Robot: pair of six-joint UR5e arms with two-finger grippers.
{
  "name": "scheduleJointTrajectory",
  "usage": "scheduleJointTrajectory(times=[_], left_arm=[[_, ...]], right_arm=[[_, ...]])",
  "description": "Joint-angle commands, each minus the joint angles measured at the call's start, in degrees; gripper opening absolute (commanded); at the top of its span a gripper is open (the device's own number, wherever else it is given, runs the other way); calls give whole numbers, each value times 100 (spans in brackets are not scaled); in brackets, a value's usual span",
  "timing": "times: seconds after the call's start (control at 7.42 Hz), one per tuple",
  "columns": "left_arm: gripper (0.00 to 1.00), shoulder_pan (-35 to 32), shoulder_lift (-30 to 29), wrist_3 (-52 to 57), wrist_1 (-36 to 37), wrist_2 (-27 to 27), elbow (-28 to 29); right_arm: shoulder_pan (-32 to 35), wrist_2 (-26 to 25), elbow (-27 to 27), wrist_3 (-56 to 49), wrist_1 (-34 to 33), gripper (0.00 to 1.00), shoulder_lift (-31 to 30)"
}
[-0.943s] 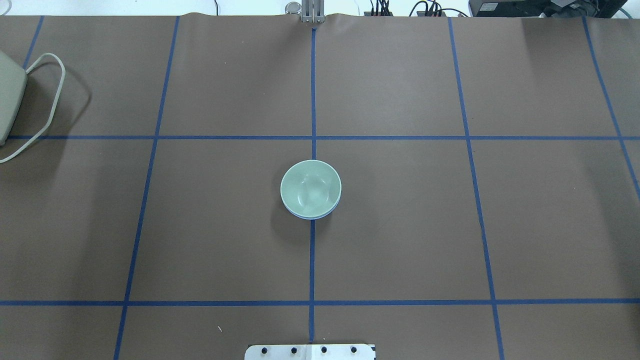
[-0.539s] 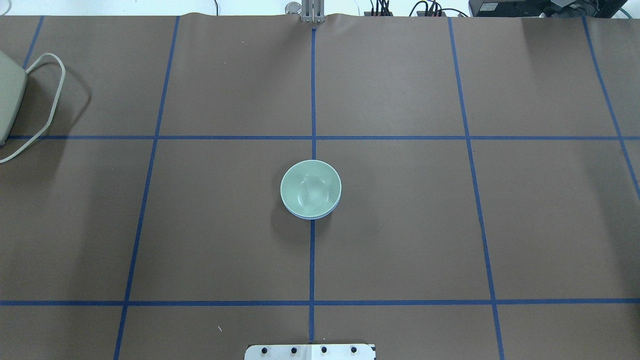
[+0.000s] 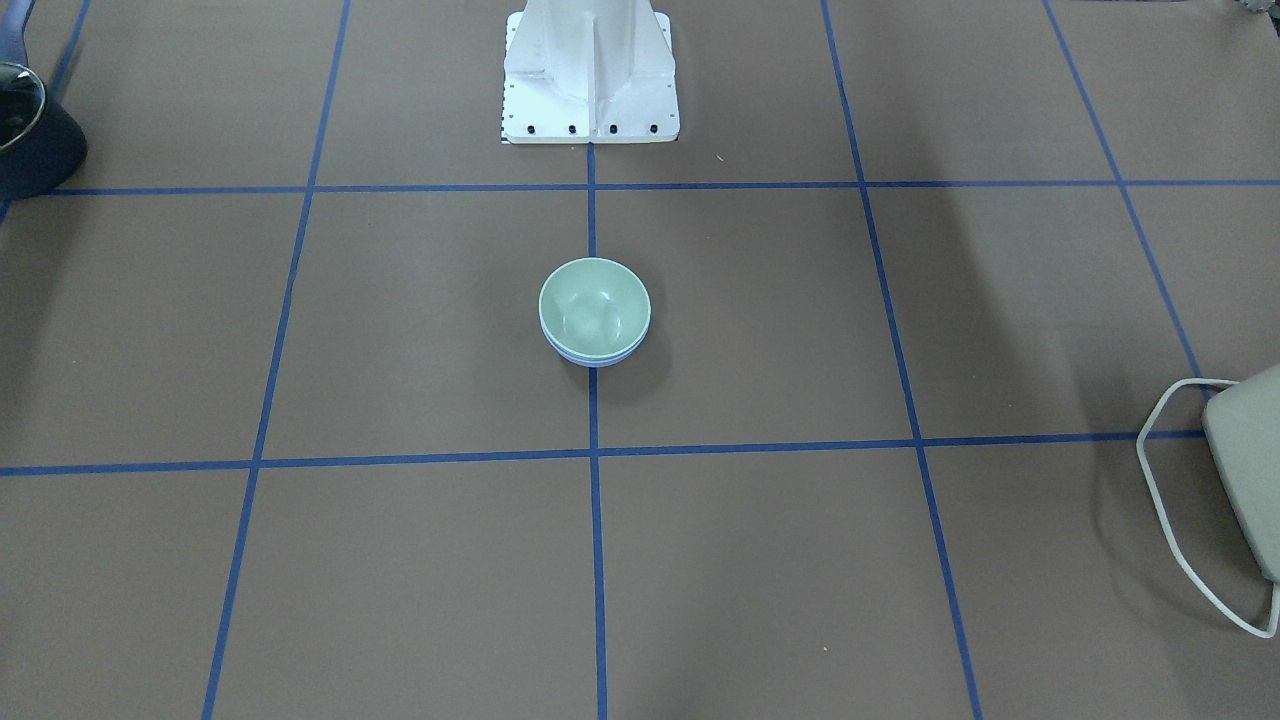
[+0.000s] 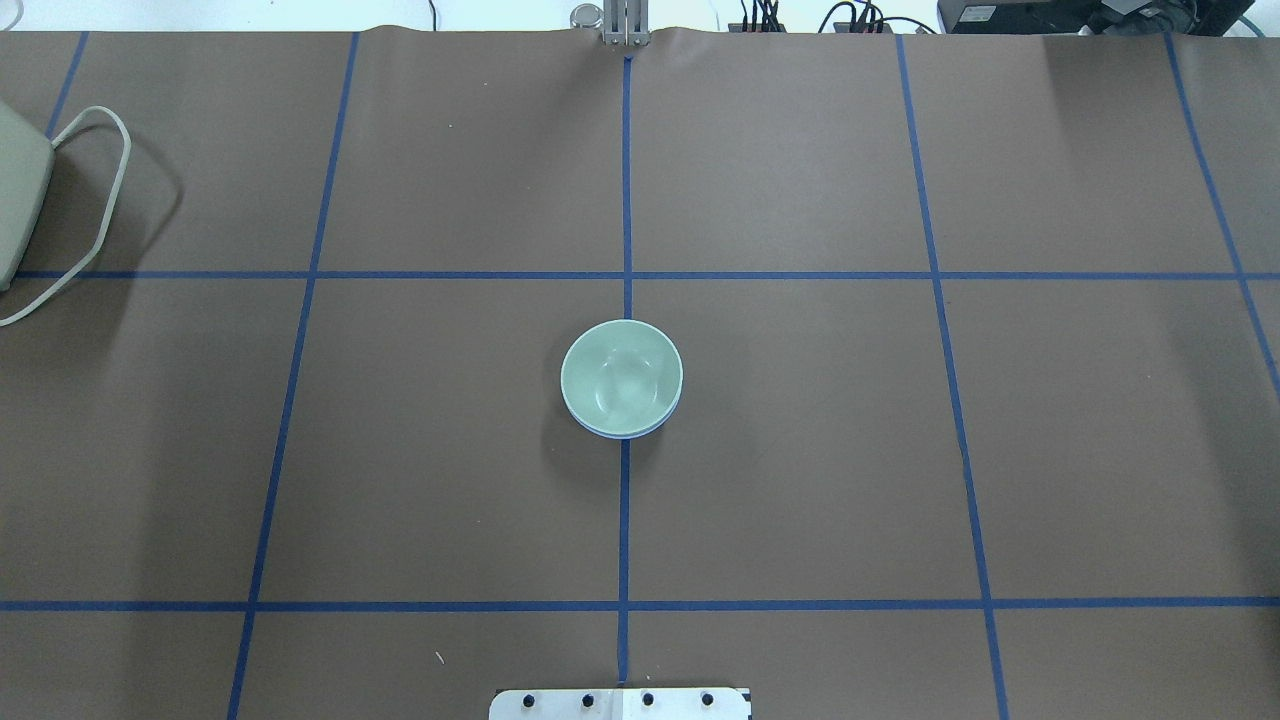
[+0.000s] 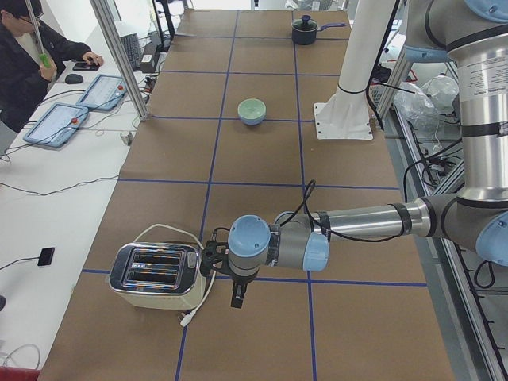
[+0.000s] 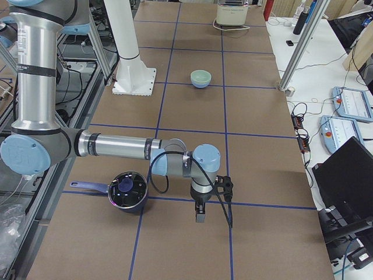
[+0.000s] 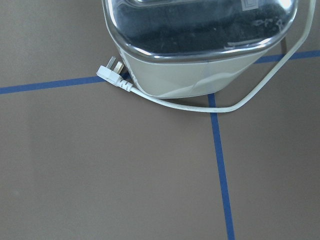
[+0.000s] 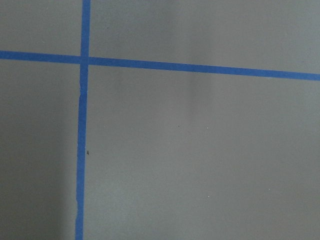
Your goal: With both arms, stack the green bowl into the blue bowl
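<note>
The green bowl (image 4: pixel 620 375) sits nested inside the blue bowl (image 4: pixel 622 433) at the table's middle, on the centre tape line. Only a thin blue rim shows under it. The stack also shows in the front-facing view, green bowl (image 3: pixel 594 305) over blue bowl (image 3: pixel 596 359). My left gripper (image 5: pixel 236 300) hangs low beside the toaster, far from the bowls, and shows only in the exterior left view. My right gripper (image 6: pixel 200 217) hangs near the pot, also far from the bowls, and shows only in the exterior right view. I cannot tell whether either gripper is open or shut.
A toaster (image 5: pixel 155 274) with a loose white cord (image 7: pixel 175 105) stands at the table's left end. A dark pot (image 6: pixel 127 191) stands at the right end. The white pedestal base (image 3: pixel 590 70) is on my side of the bowls. An operator (image 5: pixel 24 55) sits at a side desk.
</note>
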Motion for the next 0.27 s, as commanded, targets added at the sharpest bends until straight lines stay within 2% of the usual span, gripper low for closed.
scheduleJointTrajectory(times=[0.0,0.13], left_arm=[[98,-7,15,-3,-4,10,7],[98,-7,24,-3,13,10,16]], right_arm=[[0,0,0,-3,6,100,-28],[0,0,9,-12,6,100,-28]])
